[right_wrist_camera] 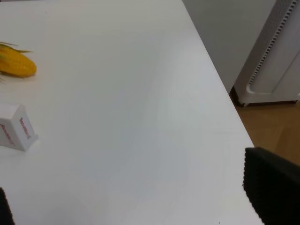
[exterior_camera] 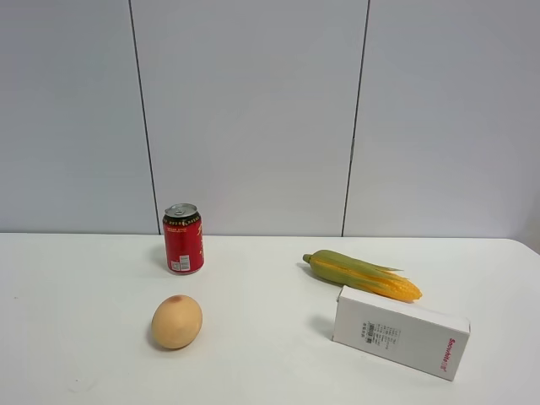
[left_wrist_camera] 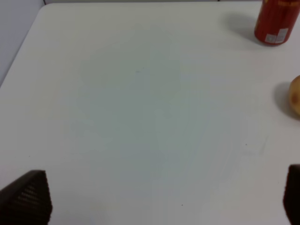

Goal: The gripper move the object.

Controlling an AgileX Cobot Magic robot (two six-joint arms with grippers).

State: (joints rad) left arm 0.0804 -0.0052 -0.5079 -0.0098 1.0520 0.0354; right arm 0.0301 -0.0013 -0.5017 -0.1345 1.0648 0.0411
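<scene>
Nearest the camera in the exterior high view, at the lower right of the frame, a white box (exterior_camera: 400,332) lies flat on the white surface (exterior_camera: 270,363), its long side running toward the right edge. At the lower left of centre sits a round tan fruit (exterior_camera: 176,321) with a reddish blush on top, well apart from the box.

Just behind the box, right of centre, lies the ear of corn (exterior_camera: 361,274). It rests on its side, green husk end pointing toward the middle of the frame and yellow kernel end pointing right, close to the far edge of the box; whether the two touch cannot be told. Farther back, left of centre, a red can (exterior_camera: 183,238) stands upright with its silver top showing. A pale panelled wall (exterior_camera: 253,110) closes the scene behind the surface.

Neither arm appears in the exterior high view. In the left wrist view the left claw (left_wrist_camera: 161,199) is spread wide, its dark fingers (left_wrist_camera: 28,199) at the two lower corners with only bare surface between them. In the right wrist view the right claw (right_wrist_camera: 136,204) is likewise spread wide and pinches nothing; the corn's yellow tip shows at the upper left of that frame.
</scene>
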